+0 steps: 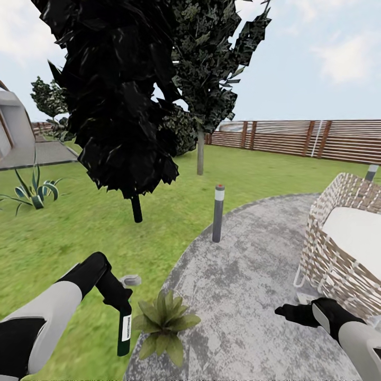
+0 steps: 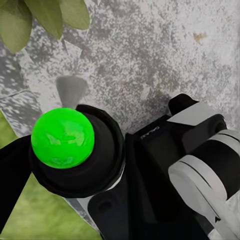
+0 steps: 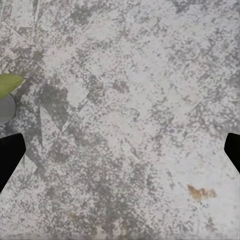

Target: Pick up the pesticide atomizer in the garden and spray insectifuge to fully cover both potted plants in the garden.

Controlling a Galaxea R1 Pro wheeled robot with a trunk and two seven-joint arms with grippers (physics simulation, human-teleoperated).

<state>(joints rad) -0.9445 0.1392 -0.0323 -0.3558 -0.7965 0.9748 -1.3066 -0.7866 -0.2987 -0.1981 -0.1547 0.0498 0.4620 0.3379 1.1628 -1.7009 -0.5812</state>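
My left gripper (image 1: 119,301) is shut on the pesticide atomizer (image 1: 124,330), a slim dark-green bottle with a white label that hangs down below the fingers. In the left wrist view its dark round body (image 2: 80,170) carries a bright green ball. Just right of the bottle, a potted plant (image 1: 164,320) of pointed green leaves sits on the patio's edge. A second rosette of pointed leaves (image 1: 34,193) stands on the lawn at far left. My right gripper (image 1: 283,311) hovers open over bare patio stone (image 3: 130,110), its fingertips wide apart.
A grey bollard lamp (image 1: 218,211) stands at the round patio's (image 1: 254,286) far rim. A wicker chair (image 1: 344,238) fills the right side. A dark tree's trunk (image 1: 136,207) rises from the lawn ahead. A brown slatted fence (image 1: 296,138) closes the back.
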